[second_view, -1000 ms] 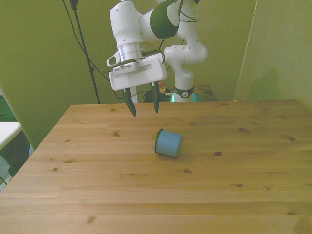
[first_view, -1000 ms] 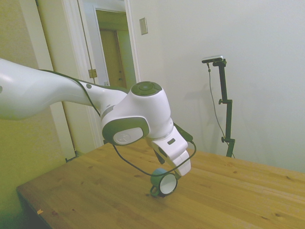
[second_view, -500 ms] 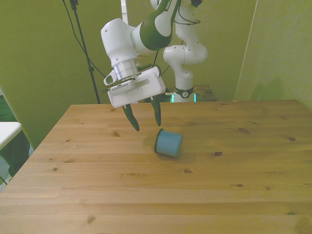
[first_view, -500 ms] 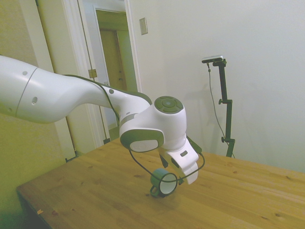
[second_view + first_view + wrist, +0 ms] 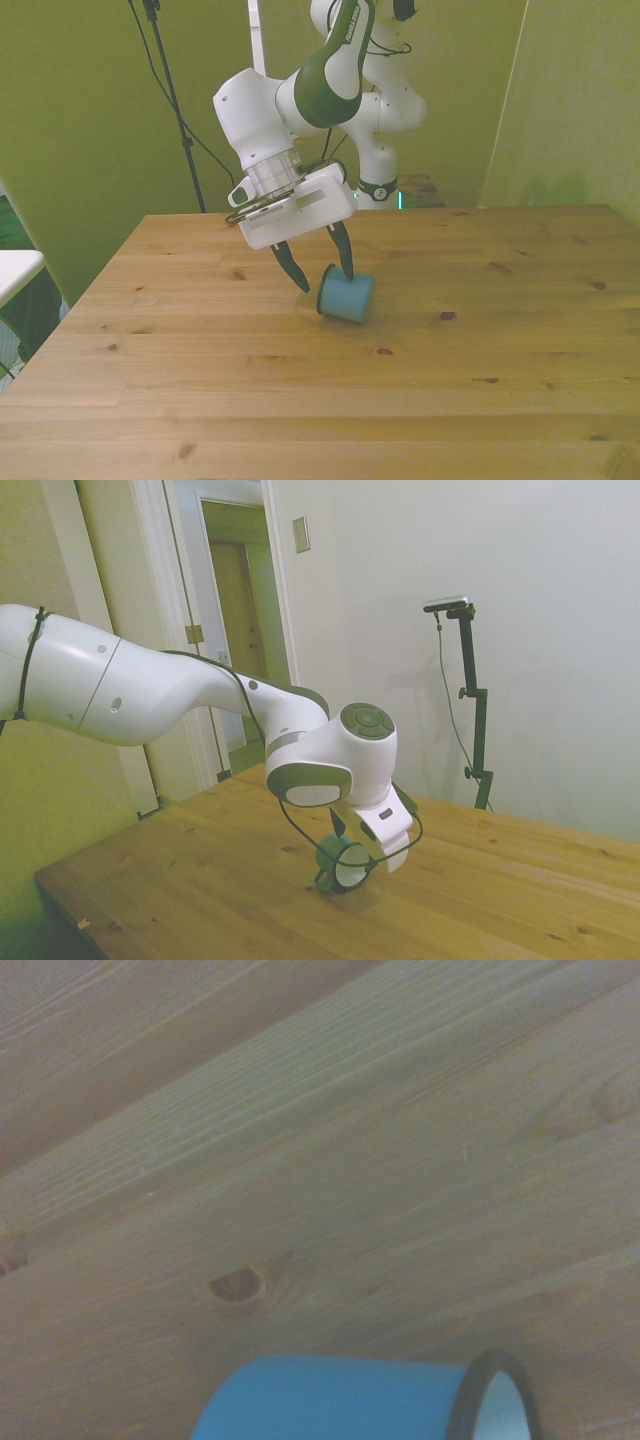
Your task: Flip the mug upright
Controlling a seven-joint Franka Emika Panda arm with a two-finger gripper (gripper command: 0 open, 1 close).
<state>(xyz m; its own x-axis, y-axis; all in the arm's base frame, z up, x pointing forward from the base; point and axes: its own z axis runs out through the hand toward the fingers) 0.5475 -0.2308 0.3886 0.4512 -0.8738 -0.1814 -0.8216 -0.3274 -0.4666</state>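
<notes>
The mug is small and teal-blue and lies on its side on the wooden table. Its dark-rimmed mouth points toward the front view's left. The side view shows the mug with its white inside facing the camera and its loop handle against the table. My gripper hangs open just above the mug's mouth end, tilted. One finger is close over the rim and the other hangs beside the mug on the front view's left. The wrist view catches the mug and its dark rim close by.
The table has its near corner at the side view's lower left, with a doorway behind the arm. A white object pokes in at the front view's left edge, off the table.
The gripper has come down and moved toward the mug, from well above the table to just over the mug's mouth end. It stayed open. The mug has not moved.
</notes>
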